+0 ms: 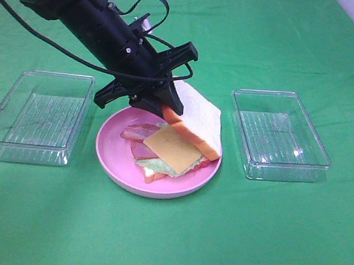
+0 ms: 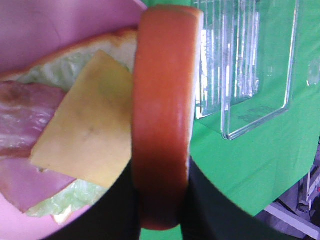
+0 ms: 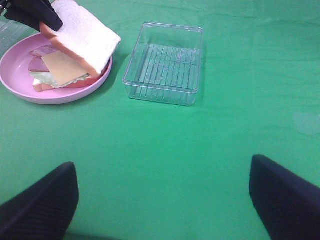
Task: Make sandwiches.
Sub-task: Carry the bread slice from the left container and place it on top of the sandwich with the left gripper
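Slippage is the main risk: the left tool (image 1: 167, 108) pinches the top bread slice (image 1: 195, 118) by one crust edge only, holding it tilted over the stack of bacon, lettuce and cheese square (image 1: 172, 146) on the pink plate (image 1: 111, 153) at mid-counter. Released at that slant, it may land skewed or drag the cheese off. The right tool (image 3: 160, 197) waits wide and empty near the counter's right edge.
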Robot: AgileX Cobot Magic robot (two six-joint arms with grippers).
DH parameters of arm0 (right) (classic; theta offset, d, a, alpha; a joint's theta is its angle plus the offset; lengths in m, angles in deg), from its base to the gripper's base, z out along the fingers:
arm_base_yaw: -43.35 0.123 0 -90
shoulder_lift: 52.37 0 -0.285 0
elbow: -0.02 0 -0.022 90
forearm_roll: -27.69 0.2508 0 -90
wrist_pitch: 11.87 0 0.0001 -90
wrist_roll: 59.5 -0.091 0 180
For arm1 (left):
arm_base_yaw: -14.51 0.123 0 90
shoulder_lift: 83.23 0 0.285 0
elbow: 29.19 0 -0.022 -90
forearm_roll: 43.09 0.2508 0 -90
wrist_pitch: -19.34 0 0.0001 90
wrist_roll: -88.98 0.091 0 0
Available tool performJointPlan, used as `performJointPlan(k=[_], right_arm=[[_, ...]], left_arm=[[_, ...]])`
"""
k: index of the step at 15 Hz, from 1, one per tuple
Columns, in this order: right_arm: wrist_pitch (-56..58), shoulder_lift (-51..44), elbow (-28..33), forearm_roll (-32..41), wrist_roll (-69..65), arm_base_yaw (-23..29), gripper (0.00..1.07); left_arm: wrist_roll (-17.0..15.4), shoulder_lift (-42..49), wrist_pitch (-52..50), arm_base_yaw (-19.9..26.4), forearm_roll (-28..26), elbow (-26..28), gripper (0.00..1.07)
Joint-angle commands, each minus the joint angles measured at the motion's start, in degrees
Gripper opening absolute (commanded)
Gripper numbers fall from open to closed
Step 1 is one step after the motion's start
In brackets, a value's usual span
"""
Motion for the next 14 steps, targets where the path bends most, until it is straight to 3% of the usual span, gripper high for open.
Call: performJointPlan(k=[1, 4, 8, 9, 10, 11, 12, 13, 14], right_arm=[[-0.3, -0.8, 0.1, 0.3, 0.7, -0.1, 0.87], [-0.3, -0.8, 0.1, 0.3, 0.7, -0.1, 0.87], [-0.3, -0.8, 0.1, 0.3, 0.7, -0.1, 0.87], [-0.3, -0.8, 0.1, 0.3, 0.7, -0.1, 0.87], [-0.3, -0.8, 0.1, 0.3, 0.7, -0.1, 0.87], [-0.3, -0.8, 0.1, 0.3, 0.7, -0.1, 0.87], [-0.3, -0.8, 0.1, 0.3, 0.7, -0.1, 0.87], [-0.3, -0.8, 0.1, 0.3, 0.7, -0.1, 0.87], [-0.3, -0.8, 0.1, 0.3, 0.7, -0.1, 0.87]], left_arm=[[-3.3, 0.1, 1.1, -0.2, 4.4, 0.0, 0.03], [-3.3, 0.1, 2.8, -0.2, 7.2, 0.0, 0.12], [-3.2, 0.5, 3.3, -0.2, 8.0, 0.0, 0.14], [-3.2, 0.9, 3.2, -0.2, 9.5, 0.0, 0.21], [-3.2, 1.4, 3.3, -0.2, 10.9, 0.0, 0.36], [-2.6, 2.2, 3.3, -0.2, 12.0, 0.0, 0.43], [-1.5, 3.4, 3.6, -0.2, 13.4, 0.0, 0.58], [-1.3, 4.4, 3.8, -0.2, 14.6, 0.0, 0.66], [-1.3, 4.4, 3.8, -0.2, 14.6, 0.0, 0.66]])
